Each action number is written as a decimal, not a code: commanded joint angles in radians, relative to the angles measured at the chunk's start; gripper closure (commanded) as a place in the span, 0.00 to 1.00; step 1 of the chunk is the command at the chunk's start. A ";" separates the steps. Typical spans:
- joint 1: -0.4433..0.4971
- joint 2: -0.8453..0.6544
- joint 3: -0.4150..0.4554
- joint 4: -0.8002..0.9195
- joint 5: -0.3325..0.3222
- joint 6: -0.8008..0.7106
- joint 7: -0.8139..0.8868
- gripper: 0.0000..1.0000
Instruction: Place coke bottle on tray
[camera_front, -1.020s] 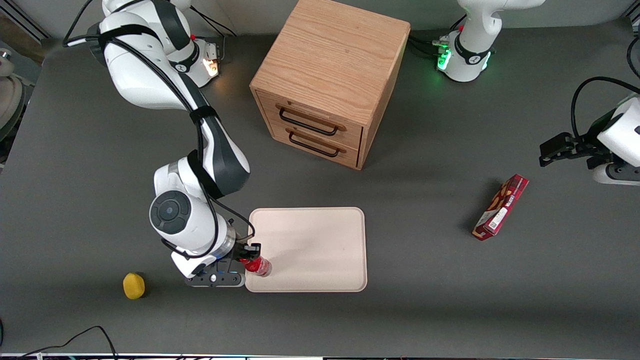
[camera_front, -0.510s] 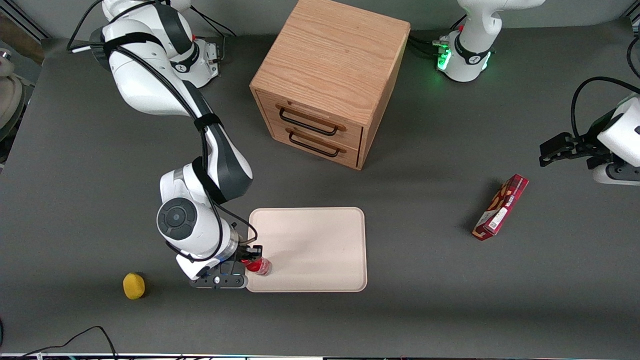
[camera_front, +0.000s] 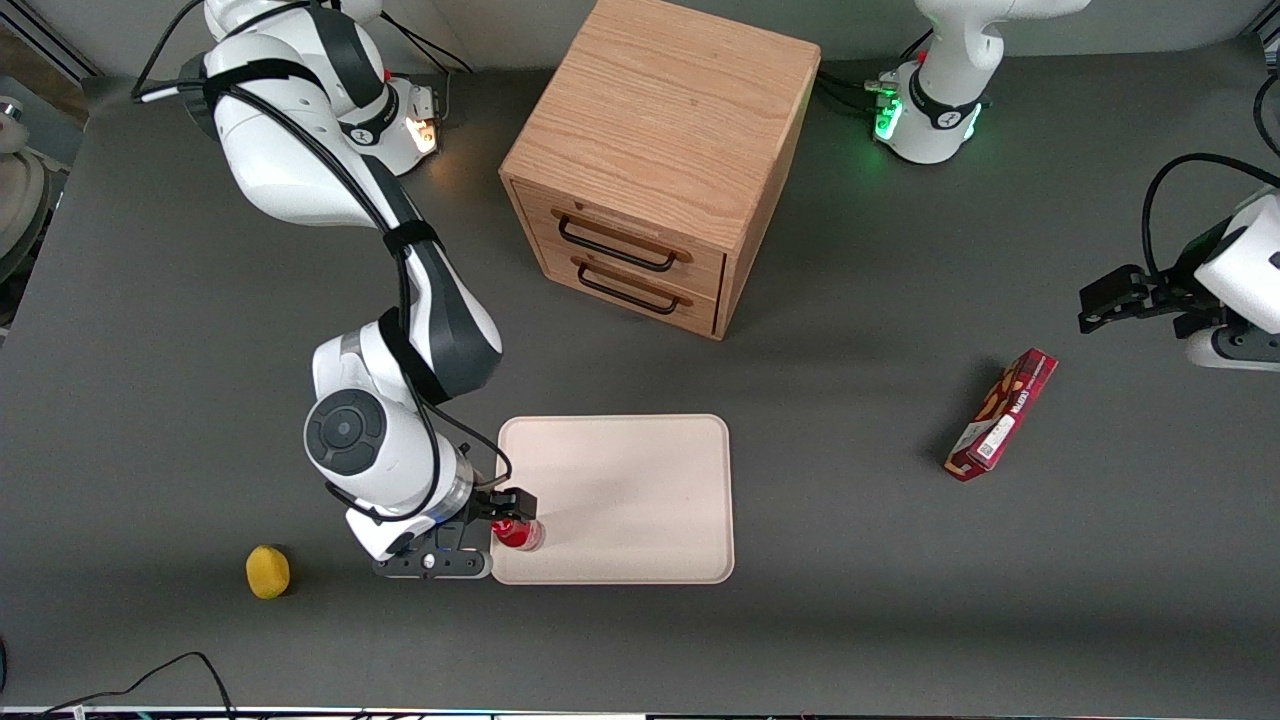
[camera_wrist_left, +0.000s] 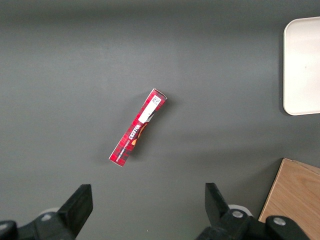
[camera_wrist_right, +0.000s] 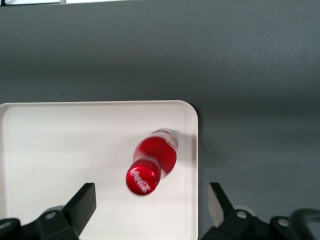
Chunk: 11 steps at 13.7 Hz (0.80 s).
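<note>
A: Grey tabletop (camera_front: 860, 620) carries, by size, our wooden cabinet (camera_front: 655, 160), the tray (camera_front: 640, 470), a red snack box (camera_front: 1002, 414) toward the parked arm's end, a yellow ball (camera_front: 268, 572) toward the working arm's end.

B: We log the bottle (camera_wrist_right: 151, 167) standing on the tray, close to its rim at the corner nearest the working arm.

A: Gripper (camera_front: 510, 508) hangs just above it. Wrist view shows both fingers (camera_wrist_right: 80, 205) spread wide, clear of the bottle; released, we judge.

B: Risk: the bottle looks tilted from above, though camera angle may explain it. If a finger clips the cap on retreat, we expect it to topple over the low rim.
</note>
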 joint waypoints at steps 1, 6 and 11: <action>-0.009 -0.101 -0.009 0.004 0.008 -0.074 0.007 0.00; -0.098 -0.354 -0.002 -0.266 -0.038 -0.122 -0.026 0.00; -0.185 -0.601 -0.002 -0.541 -0.047 -0.054 -0.068 0.00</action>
